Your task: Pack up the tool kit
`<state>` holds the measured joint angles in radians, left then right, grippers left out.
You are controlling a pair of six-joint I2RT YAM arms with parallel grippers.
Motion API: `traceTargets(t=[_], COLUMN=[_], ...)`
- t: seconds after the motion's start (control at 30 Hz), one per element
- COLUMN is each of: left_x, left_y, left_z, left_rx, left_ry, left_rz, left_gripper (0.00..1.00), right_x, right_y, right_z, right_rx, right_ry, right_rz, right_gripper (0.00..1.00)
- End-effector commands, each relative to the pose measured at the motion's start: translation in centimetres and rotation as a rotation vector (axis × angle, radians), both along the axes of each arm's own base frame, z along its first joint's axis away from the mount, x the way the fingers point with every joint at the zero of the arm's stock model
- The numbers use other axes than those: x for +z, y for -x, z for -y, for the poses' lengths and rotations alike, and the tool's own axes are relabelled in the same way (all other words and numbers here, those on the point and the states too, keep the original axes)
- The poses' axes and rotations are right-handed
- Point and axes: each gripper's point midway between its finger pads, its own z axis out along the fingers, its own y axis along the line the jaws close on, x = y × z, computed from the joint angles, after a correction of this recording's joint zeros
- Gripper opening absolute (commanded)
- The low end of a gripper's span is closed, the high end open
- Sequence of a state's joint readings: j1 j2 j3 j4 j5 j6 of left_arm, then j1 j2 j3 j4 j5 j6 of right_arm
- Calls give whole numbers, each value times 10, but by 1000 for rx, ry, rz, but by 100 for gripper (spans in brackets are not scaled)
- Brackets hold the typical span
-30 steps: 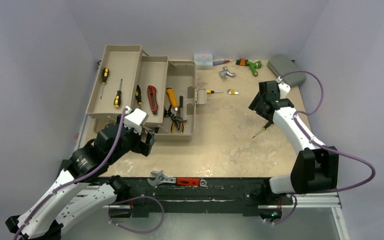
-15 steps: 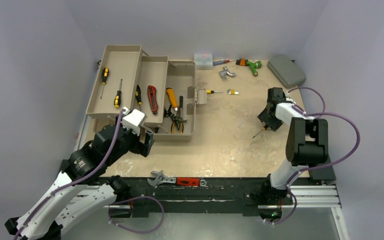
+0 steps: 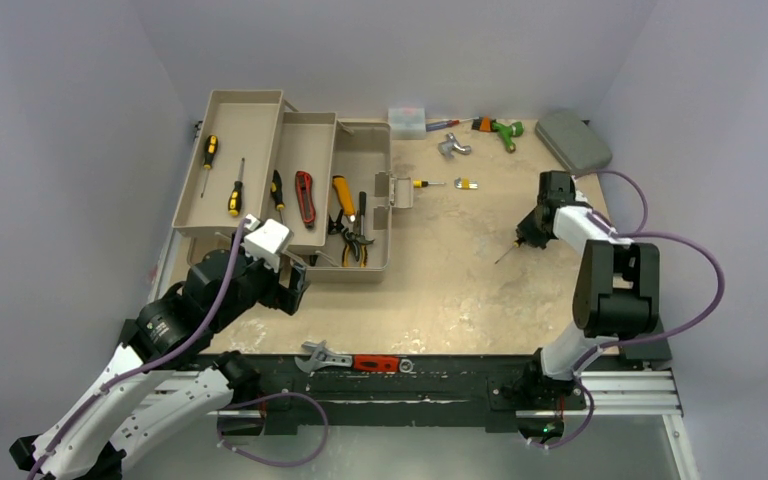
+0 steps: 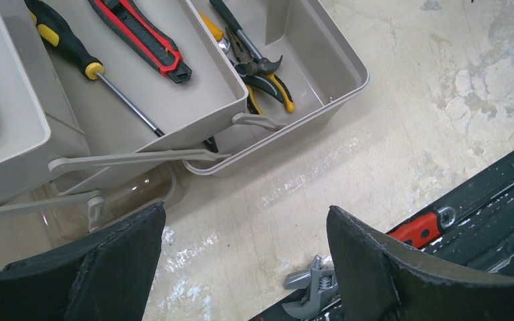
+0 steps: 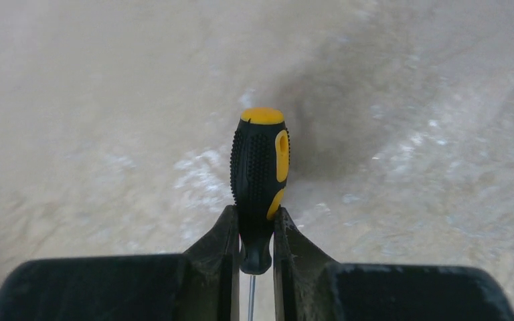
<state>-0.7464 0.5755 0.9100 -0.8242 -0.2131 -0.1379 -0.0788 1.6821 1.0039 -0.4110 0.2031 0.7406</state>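
**Top view:** A long beige toolbox [image 3: 365,150] lies open at the far left of the tabletop [image 3: 440,280], with two trays fanned out to its left.
- The outer tray holds two black-and-yellow screwdrivers [image 3: 208,152].
- The middle tray holds one more screwdriver [image 3: 277,190] and one red-and-black knife [image 3: 305,198].
- The base holds pliers [image 3: 353,238] and one orange-handled tool [image 3: 343,194].

Near the far edge sit one clear box [image 3: 407,120] and one grey-green case [image 3: 572,140], with a few small tools loose between them. One wrench [image 3: 360,362] lies at the near edge. The left claw [image 3: 296,287] hangs just beside the toolbox's near corner. The right claw [image 3: 530,232] is well apart on the right side, and a thin shaft sticks out below it.

**Left wrist view:** Only here is it plain that the left claw's two fingers stand wide apart with nothing between them. Bare tabletop lies below. The toolbox's near corner, the knife, the pliers and the wrench's red handle all show close up.

**Right wrist view:** Only here does the handle show. The right claw is clamped on the narrow neck of one held screwdriver [image 5: 260,167], which is black with a yellow cap. Blurred tabletop lies behind it.
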Motion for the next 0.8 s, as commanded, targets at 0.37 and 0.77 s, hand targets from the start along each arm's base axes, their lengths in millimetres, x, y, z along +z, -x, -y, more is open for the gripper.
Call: traceTargets(t=[0.37, 0.77], left_x=[31, 119], left_y=[-12, -25], left_z=[-13, -30], left_rx=[134, 281], left_ry=[51, 116], left_rz=[47, 101], left_gripper=[90, 94], right_x=[217, 299], right_y=[-46, -47], right_z=[-215, -361], right_rx=[801, 1006], right_ry=[-501, -618], right_rz=[722, 911], right_gripper=[0, 0])
